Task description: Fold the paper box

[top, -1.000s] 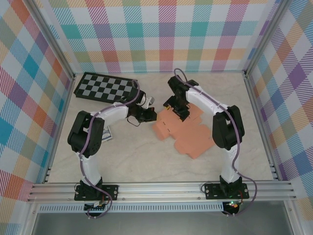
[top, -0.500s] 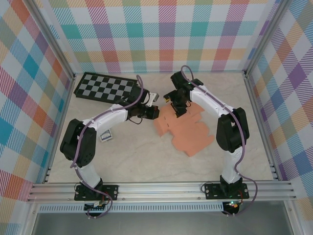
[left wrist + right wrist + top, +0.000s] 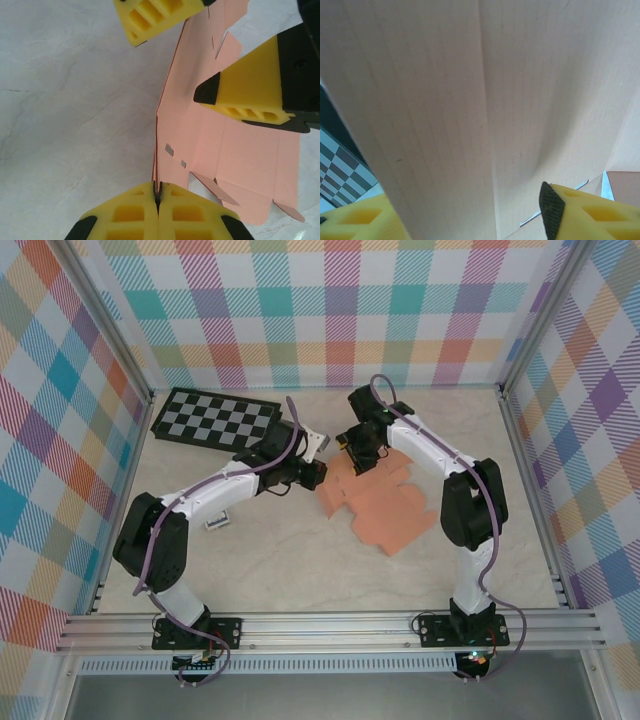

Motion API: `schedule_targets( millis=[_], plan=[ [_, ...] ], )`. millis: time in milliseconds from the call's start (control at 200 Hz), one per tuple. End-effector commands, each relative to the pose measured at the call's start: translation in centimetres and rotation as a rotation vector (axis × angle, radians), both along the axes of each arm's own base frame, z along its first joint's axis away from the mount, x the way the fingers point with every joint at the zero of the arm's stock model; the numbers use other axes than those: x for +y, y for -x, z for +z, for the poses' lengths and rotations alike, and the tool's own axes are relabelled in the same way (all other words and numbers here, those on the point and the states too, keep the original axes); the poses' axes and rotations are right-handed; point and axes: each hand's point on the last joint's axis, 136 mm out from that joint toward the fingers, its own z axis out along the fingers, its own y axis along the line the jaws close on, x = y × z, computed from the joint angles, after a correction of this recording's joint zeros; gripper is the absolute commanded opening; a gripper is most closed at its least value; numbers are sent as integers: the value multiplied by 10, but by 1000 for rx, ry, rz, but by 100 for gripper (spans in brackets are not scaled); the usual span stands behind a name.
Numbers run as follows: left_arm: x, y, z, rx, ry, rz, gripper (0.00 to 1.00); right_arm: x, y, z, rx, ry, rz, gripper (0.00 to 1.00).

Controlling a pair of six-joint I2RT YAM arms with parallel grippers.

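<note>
Mid-table, left fingers (image 3: 125, 215) pinch the paper box (image 3: 385, 510); right fingers (image 3: 250, 85) straddle it, apart.

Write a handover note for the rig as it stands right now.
Left hand: shut, pinching the left edge of the paper box.
Right hand: open, jaws apart on either side of the sheet's raised far-left panel, not clamped.
Done: that left side is lifted along a crease.
Left: most of the sheet lies flat with flaps unfolded, so nearly all folds remain.
</note>
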Motion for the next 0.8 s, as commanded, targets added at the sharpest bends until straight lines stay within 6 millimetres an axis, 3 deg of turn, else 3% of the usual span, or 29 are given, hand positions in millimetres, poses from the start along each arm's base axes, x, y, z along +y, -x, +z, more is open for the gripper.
schedule_targets(
  millis=[0, 430, 675, 795],
  plan=[
    [0, 1, 13, -67, -9, -13, 0, -3, -1, -3, 6, -3, -17, 55],
    [6, 2, 13, -82, -48, -9, 0, -7, -2, 5, -13, -10, -36, 56],
    [7, 2, 11, -80, -58, -9, 0, -12, -3, 13, -29, -12, -49, 50],
    [8, 1, 12, -85, -60, -9, 0, -13, -3, 16, -38, -13, -48, 40]
  ],
)
